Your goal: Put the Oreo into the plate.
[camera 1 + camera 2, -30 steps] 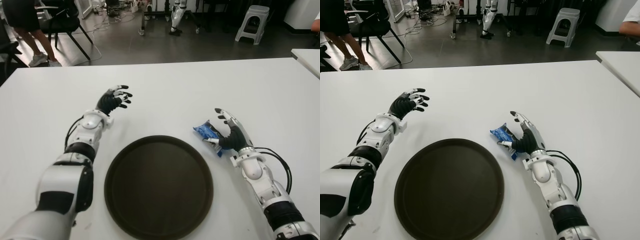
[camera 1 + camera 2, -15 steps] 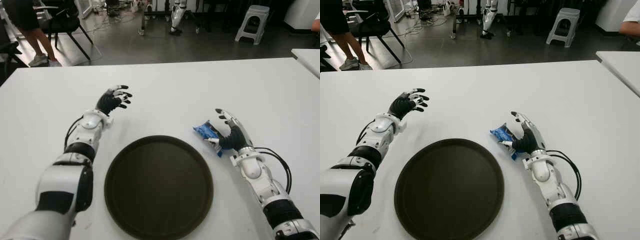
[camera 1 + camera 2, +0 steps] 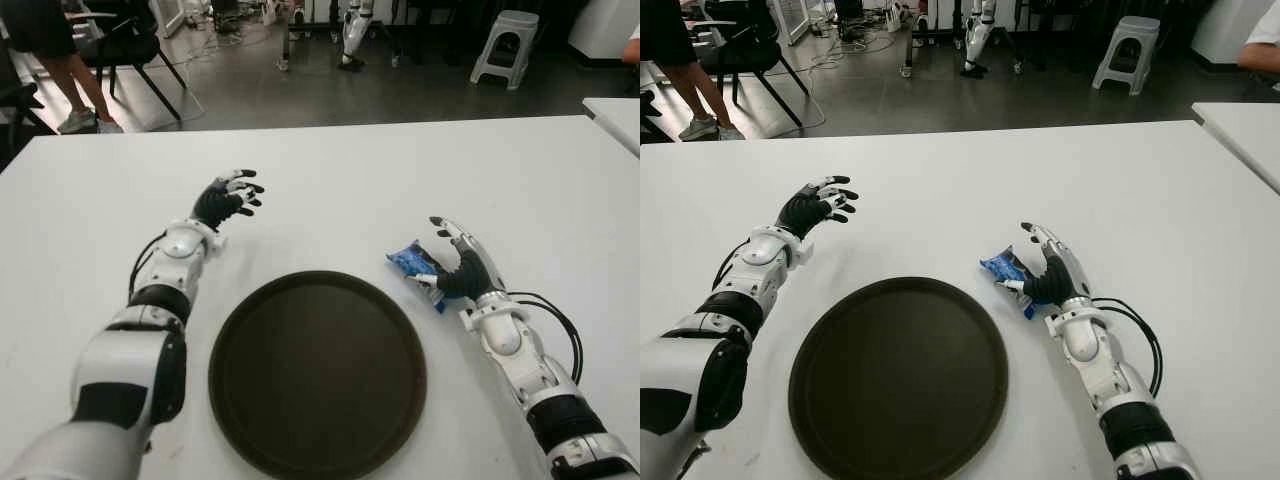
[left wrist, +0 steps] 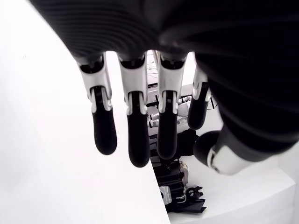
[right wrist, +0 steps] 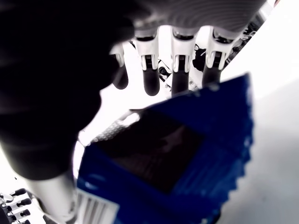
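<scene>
Nearest, the dark plate (image 3: 317, 372) was seen empty on the table (image 3: 350, 190), the blue Oreo pack (image 3: 417, 268) just right of its rim, loosely cupped by right hand (image 3: 462, 264) fingers (image 5: 180, 56), not lifted, no print legible; left hand (image 3: 226, 197) spread, farther.

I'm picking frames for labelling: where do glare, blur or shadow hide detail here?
Right wrist view: the blue Oreo packet is close and soft-edged, the table behind blown out white, the right hand mostly dark silhouette. Left wrist view: the left hand is backlit against white table. Eye views: even light, the plate dark, a soft sheen on its rim.
</scene>
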Tool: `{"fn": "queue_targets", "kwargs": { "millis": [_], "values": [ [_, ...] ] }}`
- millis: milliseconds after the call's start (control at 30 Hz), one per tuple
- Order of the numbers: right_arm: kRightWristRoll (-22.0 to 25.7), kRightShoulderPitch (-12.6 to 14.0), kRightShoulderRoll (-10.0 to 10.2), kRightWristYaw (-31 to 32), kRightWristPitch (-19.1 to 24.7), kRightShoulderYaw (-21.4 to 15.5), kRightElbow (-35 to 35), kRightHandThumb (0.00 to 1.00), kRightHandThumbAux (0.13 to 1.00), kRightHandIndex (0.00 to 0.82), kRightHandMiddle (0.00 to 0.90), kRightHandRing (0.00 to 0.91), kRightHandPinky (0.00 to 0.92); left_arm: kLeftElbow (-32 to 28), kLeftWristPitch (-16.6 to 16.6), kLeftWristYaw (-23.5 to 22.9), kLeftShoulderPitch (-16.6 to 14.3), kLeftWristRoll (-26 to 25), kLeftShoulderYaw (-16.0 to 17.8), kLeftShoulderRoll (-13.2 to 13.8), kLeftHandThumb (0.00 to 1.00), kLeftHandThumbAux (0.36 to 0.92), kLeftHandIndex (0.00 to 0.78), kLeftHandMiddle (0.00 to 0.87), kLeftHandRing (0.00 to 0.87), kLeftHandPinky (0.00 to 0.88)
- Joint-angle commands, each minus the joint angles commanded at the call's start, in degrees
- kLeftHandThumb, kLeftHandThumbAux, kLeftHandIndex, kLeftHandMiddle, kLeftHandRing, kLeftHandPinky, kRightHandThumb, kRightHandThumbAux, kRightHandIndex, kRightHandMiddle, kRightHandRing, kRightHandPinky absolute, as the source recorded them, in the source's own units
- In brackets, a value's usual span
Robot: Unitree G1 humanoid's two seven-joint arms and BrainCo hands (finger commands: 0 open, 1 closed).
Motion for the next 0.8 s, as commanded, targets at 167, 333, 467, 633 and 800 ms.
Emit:
{"fn": "queue_targets", "kwargs": {
  "millis": [167,333,467,633,800],
  "values": [
    [-0.8,0.7,-0.3,0.2,0.6,0.4,-1.2,0.0,0.778,0.127,0.159,0.169,0.193,0.0,0.2,0.1,-0.1,0.1,-0.1,-0.1,0.088,0.644,0.217,0.35,0.378,0.401],
    [-2.0,1.0,-0.9,0.3,1.7,1.0,-2.0,0.0,0.767,0.122,0.161,0.173,0.209,0.0,0.0,0.0,-0.1,0.1,-0.1,-0.2,0.095,0.638,0.224,0.353,0.381,0.398],
    [-2.8,1.1,-1.4,0.2,2.1,1.4,-2.4,0.0,0.78,0.133,0.181,0.199,0.247,0.0,-0.1,0.5,-0.1,0.4,-0.4,-0.3,0.096,0.642,0.226,0.354,0.376,0.393],
    [-3.8,1.5,-2.1,0.4,2.3,2.0,-3.6,0.0,0.808,0.163,0.227,0.253,0.317,-0.1,-0.1,0.9,-0.1,0.4,-0.5,-0.5,0.108,0.655,0.23,0.354,0.374,0.39],
    [-6.6,4.3,-3.8,4.4,7.0,3.3,-13.6,0.0,0.833,0.239,0.3,0.322,0.361,-0.1,-0.2,1.0,-0.2,0.4,-0.6,-0.6,0.097,0.66,0.237,0.359,0.381,0.388]
  ]
}}
